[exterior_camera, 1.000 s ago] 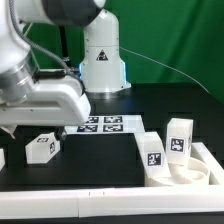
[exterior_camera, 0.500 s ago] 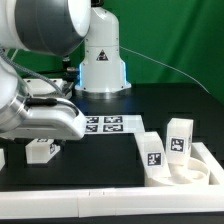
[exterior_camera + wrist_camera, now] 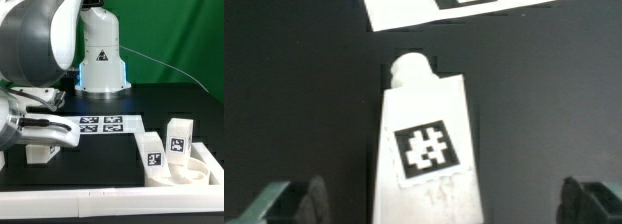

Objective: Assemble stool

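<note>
A loose white stool leg (image 3: pixel 423 140) lies flat on the black table, with a square tag on its face and a rounded peg end. My gripper (image 3: pixel 441 205) is open and straddles the leg's lower end, one finger (image 3: pixel 292 202) on each side and clear of it. In the exterior view the leg (image 3: pixel 40 152) peeks out under my arm, which hides the fingers. The round seat (image 3: pixel 183 174) lies at the exterior view's right with two tagged legs (image 3: pixel 153 150) (image 3: pixel 180 135) standing upright on it.
The marker board (image 3: pixel 100 124) lies behind the loose leg and also shows in the wrist view (image 3: pixel 455 12). A low white wall (image 3: pixel 100 195) runs along the front and right. The robot base (image 3: pixel 103 55) stands at the back.
My arm has swung down and toward the exterior view's left, coming low over the loose leg and now covering most of it. The leg, seat and standing legs have not moved.
</note>
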Action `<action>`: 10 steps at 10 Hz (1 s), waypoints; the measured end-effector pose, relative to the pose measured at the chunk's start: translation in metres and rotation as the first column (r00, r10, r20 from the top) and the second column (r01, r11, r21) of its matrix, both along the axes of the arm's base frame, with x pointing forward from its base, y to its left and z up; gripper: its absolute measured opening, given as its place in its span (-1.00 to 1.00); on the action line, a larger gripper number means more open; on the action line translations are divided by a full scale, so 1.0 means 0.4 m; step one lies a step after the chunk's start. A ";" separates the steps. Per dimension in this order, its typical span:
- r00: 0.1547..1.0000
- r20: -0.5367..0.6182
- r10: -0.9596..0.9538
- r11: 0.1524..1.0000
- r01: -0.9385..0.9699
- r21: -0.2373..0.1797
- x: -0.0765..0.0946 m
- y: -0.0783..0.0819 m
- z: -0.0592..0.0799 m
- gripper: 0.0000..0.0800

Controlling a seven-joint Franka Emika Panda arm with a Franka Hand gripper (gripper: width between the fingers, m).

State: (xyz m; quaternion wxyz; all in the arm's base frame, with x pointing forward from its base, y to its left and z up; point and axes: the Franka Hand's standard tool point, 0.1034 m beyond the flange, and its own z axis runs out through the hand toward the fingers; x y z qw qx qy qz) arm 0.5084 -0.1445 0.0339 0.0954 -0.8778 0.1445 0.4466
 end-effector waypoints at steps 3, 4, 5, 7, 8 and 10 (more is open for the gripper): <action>1.000 0.024 0.002 1.000 -0.001 -0.010 -0.005 -0.010 -0.022 0.62; 0.999 0.034 0.000 1.000 0.001 -0.016 -0.006 -0.014 -0.029 0.62; 0.999 0.035 -0.007 1.000 0.008 -0.021 -0.009 -0.022 -0.034 0.62; 0.999 0.031 -0.014 1.000 0.015 -0.022 -0.013 -0.028 -0.038 0.62; 0.999 0.031 -0.014 1.000 0.015 -0.022 -0.014 -0.029 -0.039 0.40; 0.999 0.031 -0.014 1.000 0.015 -0.022 -0.014 -0.029 -0.039 -0.06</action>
